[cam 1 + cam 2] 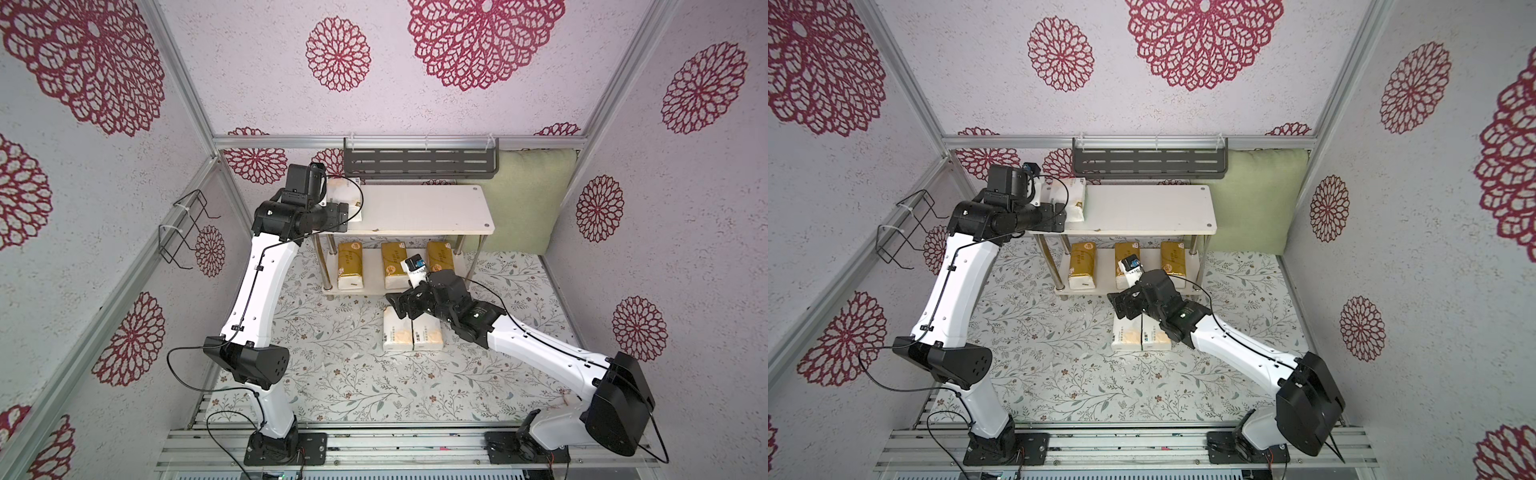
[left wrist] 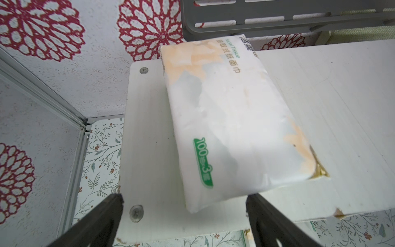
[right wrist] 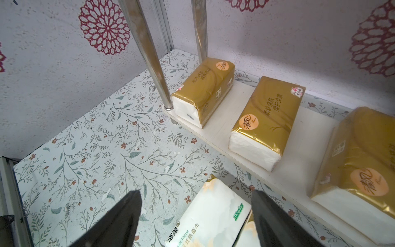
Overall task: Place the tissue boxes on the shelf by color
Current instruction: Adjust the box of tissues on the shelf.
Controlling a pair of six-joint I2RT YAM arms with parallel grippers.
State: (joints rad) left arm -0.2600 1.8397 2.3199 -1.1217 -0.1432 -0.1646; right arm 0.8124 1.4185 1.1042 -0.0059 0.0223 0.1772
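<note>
The shelf has a white top board [image 1: 424, 208] and a lower board [image 1: 372, 274] on chrome legs. Three gold tissue boxes [image 1: 350, 266] [image 1: 394, 266] [image 1: 438, 254] lie side by side on the lower board. One white tissue box [image 2: 224, 119] rests on the left end of the top board. My left gripper [image 2: 183, 200] is open, its jaws either side of that box's near corner. Two white tissue boxes [image 1: 398, 334] [image 1: 428, 334] lie together on the floor in front of the shelf. My right gripper [image 3: 195, 194] hangs open well above the left of them [image 3: 213, 213].
A dark grey slotted wall rack [image 1: 419, 162] hangs just behind and above the shelf. A green cushion [image 1: 523, 199] leans at the back right. A black wire holder [image 1: 183, 228] sticks out from the left wall. A floral mat [image 1: 332, 365] covers the floor.
</note>
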